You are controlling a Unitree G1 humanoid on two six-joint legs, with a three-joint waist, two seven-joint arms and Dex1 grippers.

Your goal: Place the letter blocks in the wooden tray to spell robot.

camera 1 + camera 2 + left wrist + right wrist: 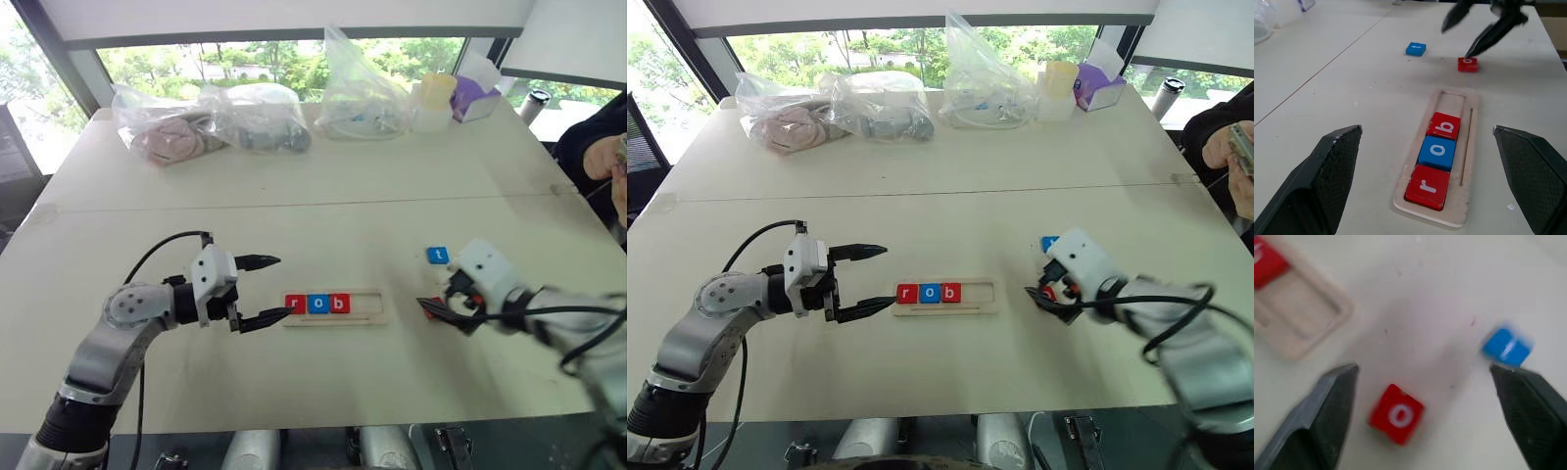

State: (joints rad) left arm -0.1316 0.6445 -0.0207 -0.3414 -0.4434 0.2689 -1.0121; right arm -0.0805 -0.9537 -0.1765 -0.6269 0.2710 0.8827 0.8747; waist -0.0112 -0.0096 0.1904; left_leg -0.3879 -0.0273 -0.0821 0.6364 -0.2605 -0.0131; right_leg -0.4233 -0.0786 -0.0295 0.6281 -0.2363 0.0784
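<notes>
Plenty of bare table (pixel 343 392) is left around both pincers, and nothing is crowded near the front edge; the bags and containers are lined up well away along the far edge by the window.

Five letter blocks can be counted: three red, two blue. Three of them are seated in the wooden tray (pixel 367 315), just past the fingertips of the left gripper (pixel 263 290), which is spread wide and is grasping nothing. Reading away from that pincer: red "r" block (pixel 296 304), blue "o" block (pixel 317 304), red "b" block (pixel 339 303), packed edge to edge at the near end. The two slots at the tray's far end are open, toward the right gripper (pixel 1425 396).

That right pincer is released too, fingers apart. The red "o" block (pixel 1397 414) is lying flat on the table between its fingers, closer to one finger, touched by neither, turned a bit askew. The blue "t" block (pixel 437 256) is sitting just beyond that gripper, loose on the table.

The tray is pale wood with a thin raised rim, one tile wide.
</notes>
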